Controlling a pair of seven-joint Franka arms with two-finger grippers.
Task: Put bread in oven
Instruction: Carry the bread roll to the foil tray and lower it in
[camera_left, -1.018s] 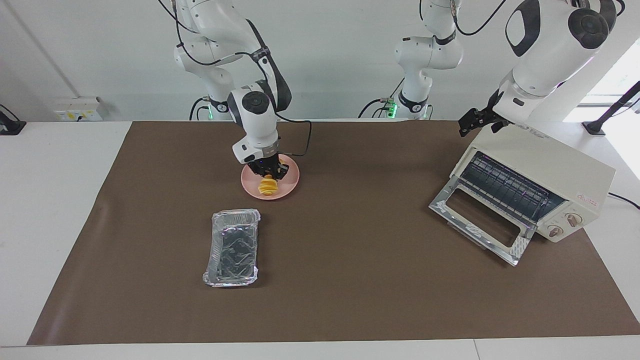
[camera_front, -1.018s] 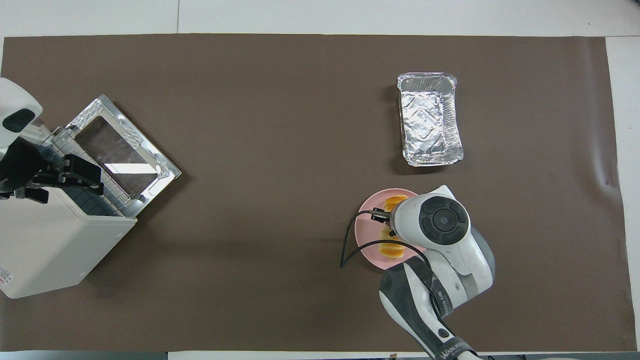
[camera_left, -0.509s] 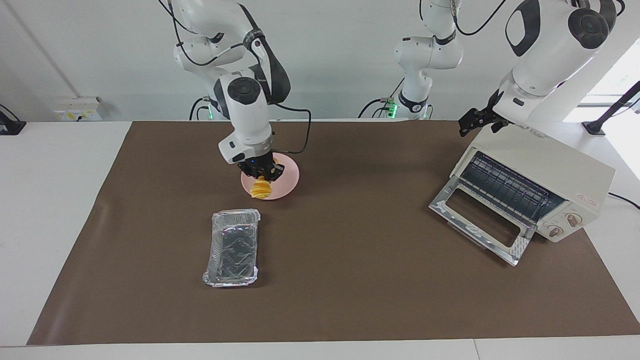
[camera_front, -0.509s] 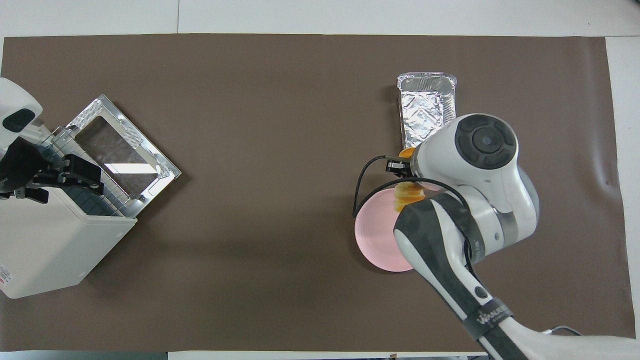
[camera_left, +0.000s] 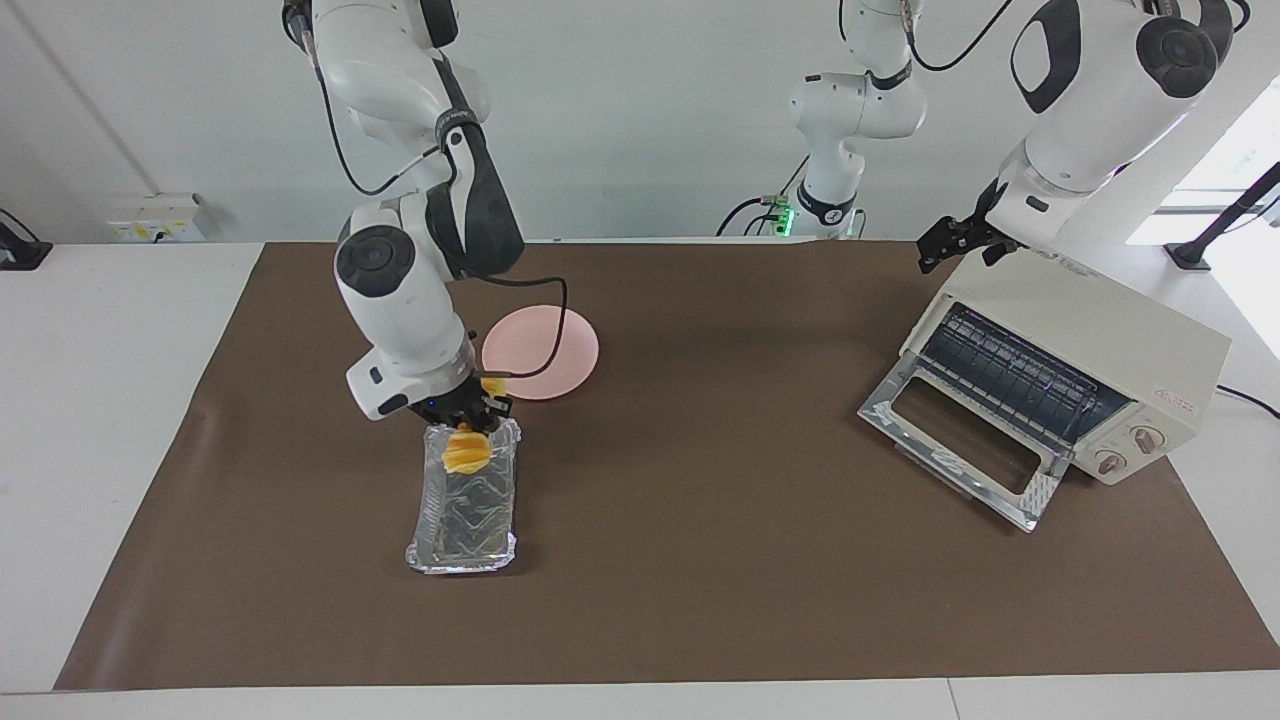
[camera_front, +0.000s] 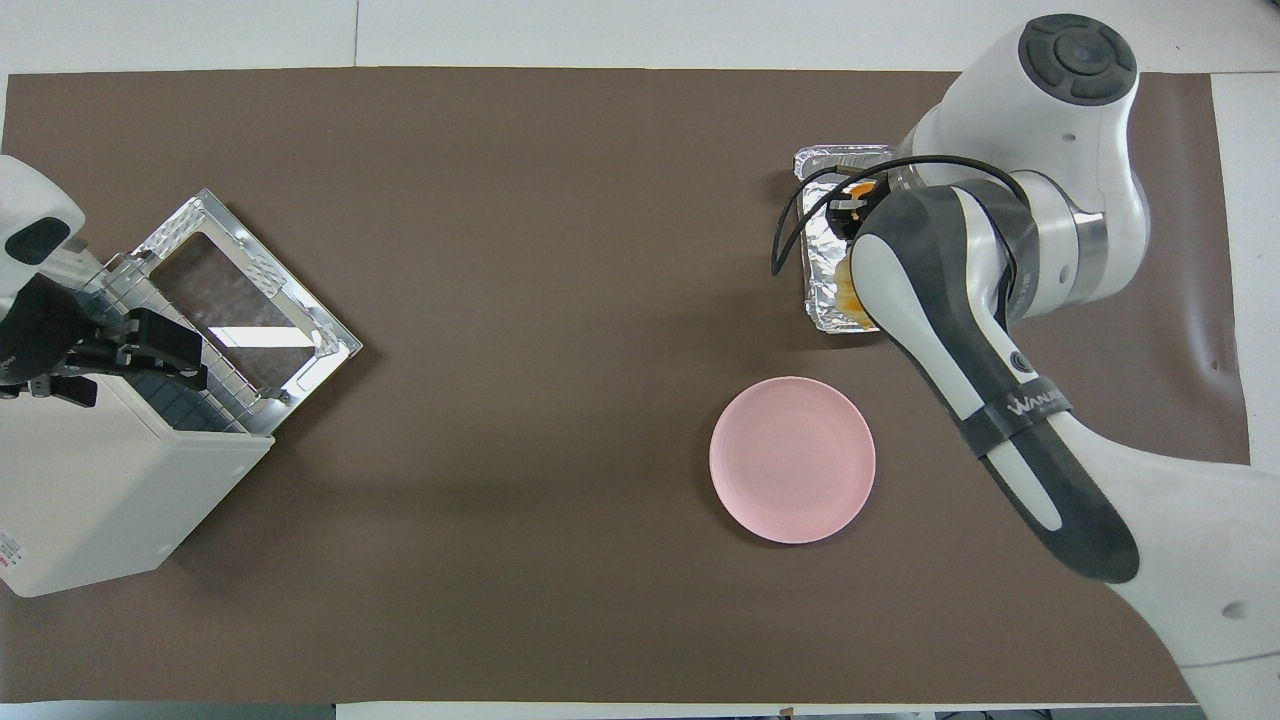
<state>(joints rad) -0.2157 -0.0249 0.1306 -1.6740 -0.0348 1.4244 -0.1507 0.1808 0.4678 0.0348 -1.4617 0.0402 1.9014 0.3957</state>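
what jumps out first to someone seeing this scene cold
The right end effector holds the golden bread in the air over the foil tray, with the bare pink plate nearer the robots. At the left arm's end of the table the oven stands with its door dropped open, the left end effector over its top.

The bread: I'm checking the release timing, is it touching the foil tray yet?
Not yet: in the facing view the bread hangs from the right tool over the foil tray, still clear of it.
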